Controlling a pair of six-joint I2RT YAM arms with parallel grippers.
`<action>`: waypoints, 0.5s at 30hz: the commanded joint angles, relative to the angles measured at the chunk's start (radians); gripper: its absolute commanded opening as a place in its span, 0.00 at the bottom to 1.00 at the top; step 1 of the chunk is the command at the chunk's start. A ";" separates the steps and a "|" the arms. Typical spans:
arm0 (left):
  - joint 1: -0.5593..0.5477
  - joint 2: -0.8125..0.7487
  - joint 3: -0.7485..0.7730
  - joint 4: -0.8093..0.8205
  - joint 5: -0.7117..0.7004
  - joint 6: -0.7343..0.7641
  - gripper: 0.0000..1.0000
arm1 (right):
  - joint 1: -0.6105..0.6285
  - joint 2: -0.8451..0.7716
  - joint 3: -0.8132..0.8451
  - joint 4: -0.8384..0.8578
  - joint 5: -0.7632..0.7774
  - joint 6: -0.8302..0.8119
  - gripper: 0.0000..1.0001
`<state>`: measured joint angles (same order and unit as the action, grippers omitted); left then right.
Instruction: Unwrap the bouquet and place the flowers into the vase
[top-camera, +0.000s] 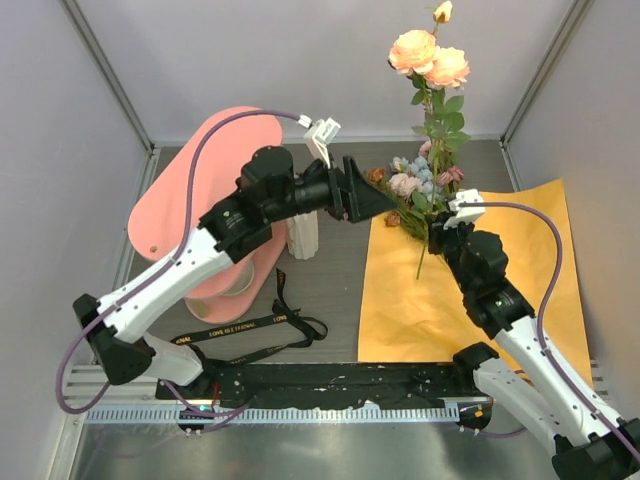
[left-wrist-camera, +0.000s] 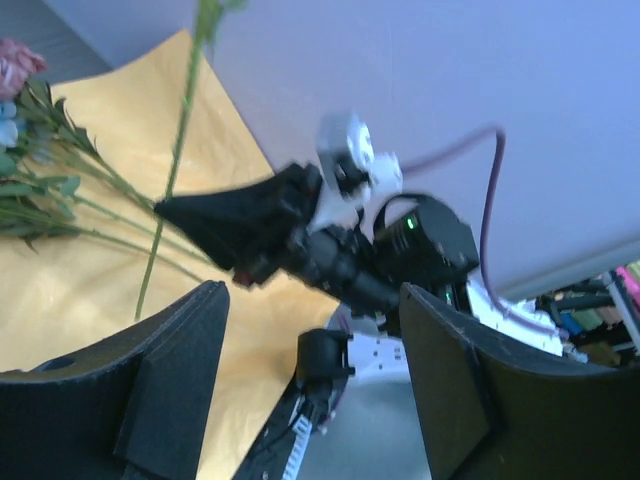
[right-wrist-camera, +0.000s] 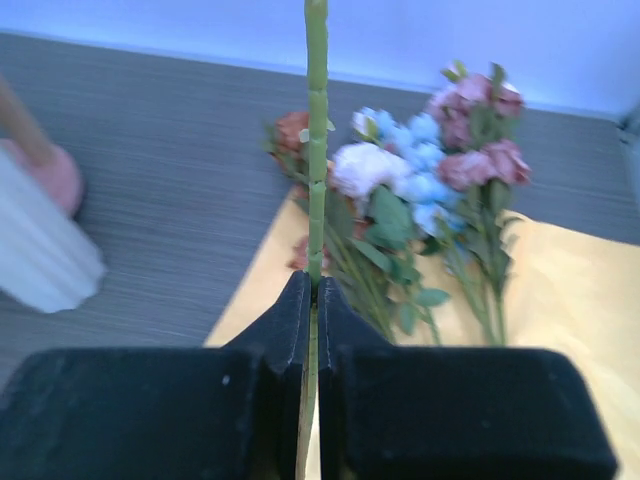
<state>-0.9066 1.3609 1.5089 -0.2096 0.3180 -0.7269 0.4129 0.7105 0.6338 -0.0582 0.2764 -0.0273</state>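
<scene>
My right gripper (top-camera: 440, 228) (right-wrist-camera: 312, 292) is shut on the green stem (right-wrist-camera: 316, 150) of a peach rose sprig (top-camera: 430, 55), holding it upright above the paper. The other flowers (top-camera: 415, 185) (right-wrist-camera: 420, 180), pink, pale blue and mauve, lie on the unfolded orange paper (top-camera: 470, 290) (left-wrist-camera: 90, 210). My left gripper (top-camera: 368, 197) (left-wrist-camera: 315, 390) hangs open and empty just left of the flowers, facing the right gripper (left-wrist-camera: 255, 228) and the held stem (left-wrist-camera: 175, 170). The white ribbed vase (top-camera: 303, 238) (right-wrist-camera: 40, 250) stands left of the paper, partly hidden under my left arm.
A pink shelf (top-camera: 225, 170) stands at the back left, with a cup (top-camera: 237, 282) below it. The black printed ribbon (top-camera: 250, 335) lies loose on the table in front of the vase. Grey walls close in the sides and back.
</scene>
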 joint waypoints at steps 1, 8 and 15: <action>0.086 0.125 0.079 0.254 0.171 -0.117 0.64 | 0.004 -0.063 -0.023 0.209 -0.252 0.086 0.01; 0.101 0.359 0.375 0.061 0.293 0.153 0.62 | 0.004 -0.006 0.056 0.142 -0.442 0.148 0.01; 0.098 0.360 0.393 -0.051 0.136 0.267 0.47 | 0.004 -0.045 0.032 0.175 -0.476 0.173 0.01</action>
<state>-0.8043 1.7588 1.8511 -0.2085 0.5091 -0.5652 0.4129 0.6998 0.6418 0.0311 -0.1410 0.1143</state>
